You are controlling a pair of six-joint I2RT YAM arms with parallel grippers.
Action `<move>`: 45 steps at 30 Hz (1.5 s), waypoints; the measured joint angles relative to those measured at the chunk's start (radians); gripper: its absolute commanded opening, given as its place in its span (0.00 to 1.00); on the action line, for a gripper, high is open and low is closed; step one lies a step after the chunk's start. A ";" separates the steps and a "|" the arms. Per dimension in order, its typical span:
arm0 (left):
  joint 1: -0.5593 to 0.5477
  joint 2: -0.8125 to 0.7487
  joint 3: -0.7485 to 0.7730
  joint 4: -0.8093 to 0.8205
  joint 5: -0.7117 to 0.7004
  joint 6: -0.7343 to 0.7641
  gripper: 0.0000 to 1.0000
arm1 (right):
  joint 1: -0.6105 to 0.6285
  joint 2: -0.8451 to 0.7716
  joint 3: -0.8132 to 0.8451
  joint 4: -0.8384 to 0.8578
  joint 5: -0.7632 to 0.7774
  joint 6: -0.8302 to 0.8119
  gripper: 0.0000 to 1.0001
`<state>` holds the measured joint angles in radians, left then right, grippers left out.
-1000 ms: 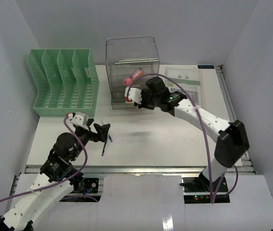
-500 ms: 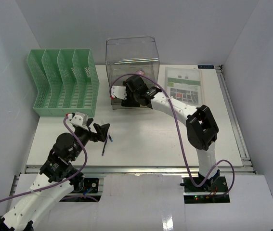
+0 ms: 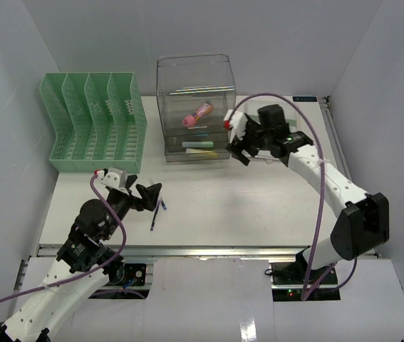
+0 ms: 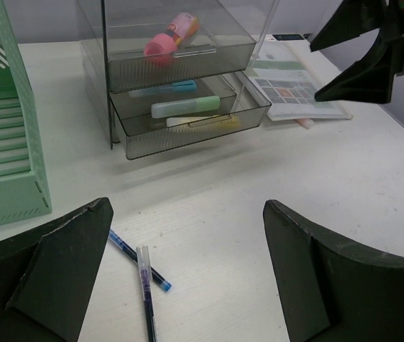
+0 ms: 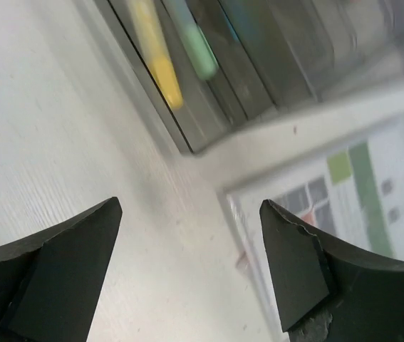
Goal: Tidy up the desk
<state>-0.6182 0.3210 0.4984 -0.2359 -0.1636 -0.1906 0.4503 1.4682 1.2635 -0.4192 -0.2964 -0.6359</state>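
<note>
Two arms stand at the near edge of the desk [image 3: 216,206], the white tabletop that fills the middle of the overhead view and carries every item described here; its silver rail [image 3: 202,249] runs along the near side. At far left, against the back corner, sits a green file sorter [image 3: 95,132] with four slots. In front of it, the left gripper [image 3: 149,194] hangs high over the desk with its fingers spread wide and nothing between them. Just beyond the fingertips, the left wrist view shows a blue pen [image 4: 139,261] and a darker pen [image 4: 145,296] lying on the surface, one crossing the other. Toward the centre rear stands a clear drawer unit [image 3: 196,107]. Its upper drawer holds a pink marker [image 3: 197,114]. Its lower drawer [image 4: 194,128] is pulled out and holds a green highlighter [image 4: 186,106], a yellow one and a blue one. Immediately right of that open drawer, the right gripper [image 3: 239,146] hovers above the desk, released and empty, with both fingers well apart. Its wrist view looks down on the drawer front and the sheet beside it. At far right rear, a printed sheet [image 3: 276,121] with green and grey blocks lies flat on the desk.
</note>
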 measured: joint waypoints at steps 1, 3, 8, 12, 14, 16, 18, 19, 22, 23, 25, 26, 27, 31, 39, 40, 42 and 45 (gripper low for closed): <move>0.000 0.000 0.000 0.000 0.002 0.001 0.98 | -0.046 -0.012 -0.036 -0.003 -0.011 0.024 0.84; 0.000 0.000 0.000 0.000 0.006 0.002 0.98 | -0.116 -0.022 -0.112 -0.011 -0.019 0.071 0.84; 0.000 0.000 0.000 0.000 0.016 0.003 0.98 | -0.151 0.031 -0.236 -0.056 0.059 0.203 0.85; 0.000 0.000 0.000 0.000 0.017 0.003 0.98 | -0.171 0.091 -0.244 -0.050 0.172 0.327 0.84; 0.000 0.000 0.000 0.000 0.017 0.003 0.98 | -0.185 0.114 -0.244 -0.033 0.236 0.382 0.83; 0.000 0.000 0.000 0.000 0.017 0.003 0.98 | -0.197 0.139 -0.242 -0.009 0.283 0.422 0.82; 0.000 0.000 0.000 0.000 0.017 0.003 0.98 | -0.204 0.165 -0.237 0.009 0.318 0.450 0.82; 0.000 0.000 0.000 0.000 0.017 0.003 0.98 | -0.206 0.181 -0.230 0.014 0.331 0.463 0.81; 0.000 0.000 0.000 0.000 0.017 0.003 0.98 | -0.209 0.243 -0.193 0.035 0.357 0.493 0.79; 0.000 0.000 0.000 0.000 0.017 0.003 0.98 | -0.210 0.262 -0.181 0.040 0.362 0.501 0.78; 0.000 0.000 0.000 0.000 0.017 0.004 0.98 | -0.215 0.296 -0.155 0.044 0.366 0.511 0.76; 0.000 0.000 0.000 0.000 0.017 0.004 0.98 | -0.218 0.312 -0.141 0.050 0.367 0.516 0.75; 0.000 0.000 0.000 0.000 0.017 0.005 0.98 | -0.224 0.324 -0.130 0.056 0.368 0.521 0.74; 0.000 0.000 0.000 0.000 0.017 0.007 0.98 | -0.247 0.365 -0.089 0.068 0.367 0.536 0.69; 0.000 0.007 0.000 0.000 0.017 0.007 0.98 | -0.260 0.428 -0.033 0.099 0.352 0.555 0.63; 0.000 0.008 0.000 0.000 0.017 0.007 0.98 | -0.260 0.434 -0.027 0.104 0.351 0.555 0.63; 0.000 0.011 0.000 0.000 0.016 0.007 0.98 | -0.260 0.445 -0.016 0.115 0.348 0.555 0.60; 0.000 0.014 0.000 0.000 0.016 0.007 0.98 | -0.260 0.461 -0.001 0.135 0.343 0.557 0.50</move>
<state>-0.6182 0.3346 0.4984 -0.2359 -0.1480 -0.1841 0.1905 1.9290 1.2623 -0.2845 0.0464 -0.0794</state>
